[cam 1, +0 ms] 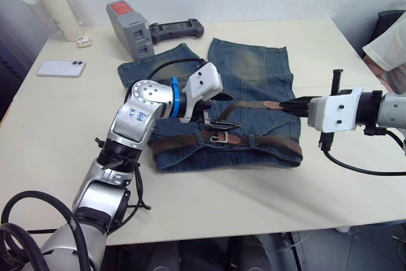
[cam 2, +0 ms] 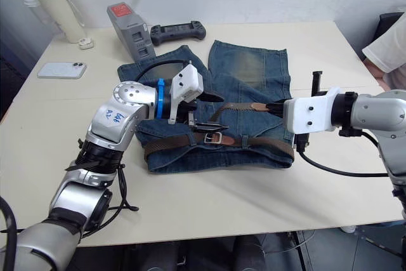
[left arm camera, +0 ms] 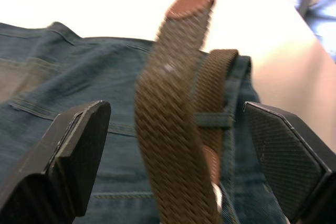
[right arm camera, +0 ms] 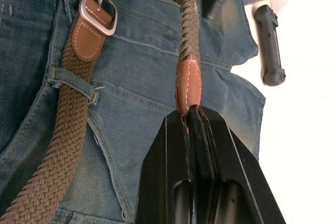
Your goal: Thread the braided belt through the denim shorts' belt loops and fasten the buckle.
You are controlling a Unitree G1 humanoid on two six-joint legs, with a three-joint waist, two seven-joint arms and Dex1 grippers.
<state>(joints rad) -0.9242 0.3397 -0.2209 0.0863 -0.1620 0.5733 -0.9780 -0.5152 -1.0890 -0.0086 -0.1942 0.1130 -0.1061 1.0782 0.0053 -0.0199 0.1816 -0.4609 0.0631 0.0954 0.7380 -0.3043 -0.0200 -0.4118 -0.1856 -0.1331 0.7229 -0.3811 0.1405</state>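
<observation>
The denim shorts (cam 1: 254, 71) lie flat in the middle of the table, waistband toward the front edge. The braided belt (cam 1: 266, 141) runs along the waistband under a belt loop (right arm camera: 73, 80), and its silver buckle (cam 1: 220, 136) rests near the waist's middle. The belt's free end rises off the shorts to the right, where my right gripper (cam 1: 283, 105) is shut on its brown leather tip (right arm camera: 188, 82). My left gripper (cam 1: 222, 110) is open astride the raised strap (left arm camera: 168, 129). Its fingers (left arm camera: 63, 156) stand on either side of the strap, clear of it.
At the table's back left stand a cream bottle (cam 1: 54, 4), a white phone (cam 1: 61, 68), a grey box with a red label (cam 1: 130, 30) and a black controller (cam 1: 177, 28). A person's white sleeve (cam 1: 387, 49) shows at the right edge.
</observation>
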